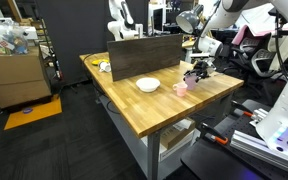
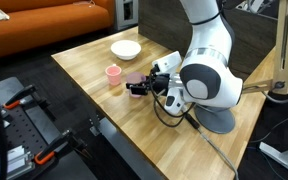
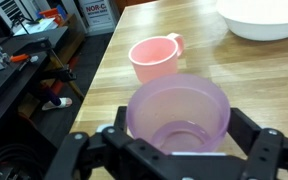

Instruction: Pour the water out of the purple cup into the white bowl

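Around the sides of the purple cup (image 3: pixel 179 110), a smooth, round, translucent lilac vessel, the gripper (image 3: pixel 177 150) has both jaws, though whether it is gripped tight is hard to tell. Ahead of the jaws stand a handled pink cup (image 3: pixel 154 58) and the round white bowl (image 3: pixel 264 18) on the wood-grain table (image 3: pixel 104 95).

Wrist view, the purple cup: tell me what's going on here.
The robot arm's hand has the purple cup between its fingers, upright on the wooden table. Whether it is gripped tight is hard to tell. Nothing is being poured yet. The white bowl sits further off, with a pink cup nearer, so the purple cup is not yet over the bowl.
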Robot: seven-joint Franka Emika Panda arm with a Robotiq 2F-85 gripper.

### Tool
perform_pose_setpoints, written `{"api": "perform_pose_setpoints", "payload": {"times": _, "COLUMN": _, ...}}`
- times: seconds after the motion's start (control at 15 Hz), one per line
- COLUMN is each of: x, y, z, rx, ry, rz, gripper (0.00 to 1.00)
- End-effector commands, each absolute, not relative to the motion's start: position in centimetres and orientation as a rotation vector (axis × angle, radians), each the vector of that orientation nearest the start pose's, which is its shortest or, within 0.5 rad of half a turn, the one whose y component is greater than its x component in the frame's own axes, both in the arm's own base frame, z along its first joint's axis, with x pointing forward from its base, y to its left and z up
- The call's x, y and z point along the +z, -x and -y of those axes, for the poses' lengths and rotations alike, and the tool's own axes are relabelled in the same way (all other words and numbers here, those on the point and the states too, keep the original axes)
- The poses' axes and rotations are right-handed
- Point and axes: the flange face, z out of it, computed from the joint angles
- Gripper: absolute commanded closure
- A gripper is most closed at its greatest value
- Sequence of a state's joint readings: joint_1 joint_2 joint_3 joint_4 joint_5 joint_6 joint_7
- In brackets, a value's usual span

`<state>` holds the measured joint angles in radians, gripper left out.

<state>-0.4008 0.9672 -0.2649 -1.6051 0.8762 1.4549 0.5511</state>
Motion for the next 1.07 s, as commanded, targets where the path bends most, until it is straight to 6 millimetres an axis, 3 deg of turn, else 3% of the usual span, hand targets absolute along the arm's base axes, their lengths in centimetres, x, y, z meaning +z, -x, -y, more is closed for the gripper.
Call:
{"api": "perform_pose_setpoints", "payload": {"times": 0.0, "x": 5.7, "y": -50.9, "z": 26.9, "rx": 1.225, "ry": 1.45, "rz": -1.639, "gripper": 0.0}}
{"api": "perform_pose_setpoints", "payload": {"times": 0.13, "x": 5.4, "y": -51.2, "z": 26.8, "rx": 1.225, "ry": 1.434, "rz": -1.644, "gripper": 0.02}}
{"api": "perform_pose_setpoints", "payload": {"times": 0.27, "x": 5.1, "y": -51.2, "z": 27.0, "rx": 1.215, "ry": 1.416, "rz": -1.658, "gripper": 0.27}}
{"api": "perform_pose_setpoints", "payload": {"times": 0.53, "x": 5.2, "y": -51.3, "z": 27.6, "rx": 1.162, "ry": 1.432, "rz": -1.687, "gripper": 0.48}}
{"api": "perform_pose_setpoints", "payload": {"times": 1.0, "x": 7.5, "y": -51.2, "z": 28.9, "rx": 1.077, "ry": 1.509, "rz": -1.699, "gripper": 0.51}}
